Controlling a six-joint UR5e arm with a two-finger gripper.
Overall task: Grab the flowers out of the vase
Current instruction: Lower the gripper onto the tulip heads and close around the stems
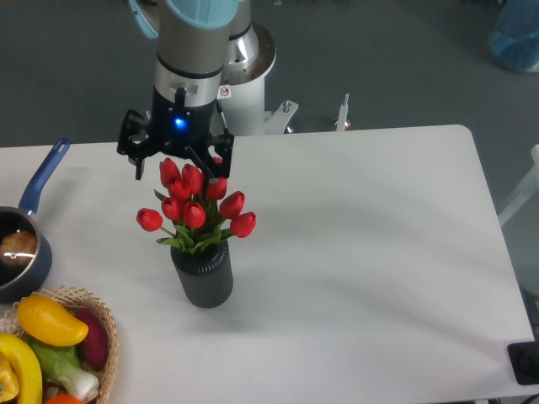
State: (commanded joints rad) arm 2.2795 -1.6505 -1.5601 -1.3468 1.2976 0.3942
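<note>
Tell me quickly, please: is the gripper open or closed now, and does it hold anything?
Gripper: open and holding nothing, its fingers spread above the flowers, which sit in the vase.

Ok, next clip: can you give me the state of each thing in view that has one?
gripper: open, above and behind the bouquet, holding nothing
red tulips: buds closed, upright in the vase
ribbed grey vase: upright on the table, holding the tulips
blue-handled saucepan: upright, something inside
wicker basket: filled with vegetables
</note>
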